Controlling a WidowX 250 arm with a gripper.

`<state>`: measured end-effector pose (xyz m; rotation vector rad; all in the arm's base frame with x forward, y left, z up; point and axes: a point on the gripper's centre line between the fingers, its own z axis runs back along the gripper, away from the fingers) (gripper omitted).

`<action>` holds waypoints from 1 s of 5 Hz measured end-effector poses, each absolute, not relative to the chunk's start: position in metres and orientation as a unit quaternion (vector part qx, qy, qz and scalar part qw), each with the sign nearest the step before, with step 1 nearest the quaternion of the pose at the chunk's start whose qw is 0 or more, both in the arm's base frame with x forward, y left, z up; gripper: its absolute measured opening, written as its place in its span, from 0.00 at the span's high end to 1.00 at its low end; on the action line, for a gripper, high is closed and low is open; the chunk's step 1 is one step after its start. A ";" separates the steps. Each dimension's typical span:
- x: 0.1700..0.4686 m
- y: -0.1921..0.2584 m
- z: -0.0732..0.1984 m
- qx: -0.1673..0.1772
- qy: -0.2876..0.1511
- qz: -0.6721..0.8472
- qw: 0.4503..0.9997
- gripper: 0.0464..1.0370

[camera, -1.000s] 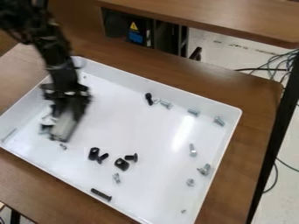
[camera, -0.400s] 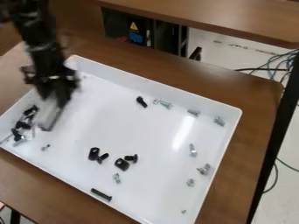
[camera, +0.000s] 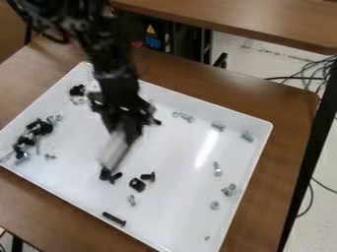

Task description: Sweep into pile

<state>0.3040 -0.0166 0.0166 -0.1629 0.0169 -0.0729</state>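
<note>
- Pinching pale block (camera: 115,150) with claw (camera: 123,132), near tray (camera: 211,109) centre.
- Note heaped hardware (camera: 27,139) at nine o'clock, stray bolts (camera: 229,190) at four.
- Expect stiff, light block; slippery bolts, prone to roll. Grip block's upper end.

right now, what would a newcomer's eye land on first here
Probably the black robot arm coming in from the upper left, a pale grey block below its claw over the white tray. Next, perhaps, the clump of dark and silvery hardware by the tray's left side, against the loose bolts and nuts scattered elsewhere.
</note>
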 end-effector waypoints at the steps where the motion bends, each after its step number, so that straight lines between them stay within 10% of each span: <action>1: 0.293 -0.062 0.013 -0.090 0.020 -0.085 0.992 0.69; 5: 0.298 -0.172 -0.042 -0.128 0.110 -0.104 0.980 0.69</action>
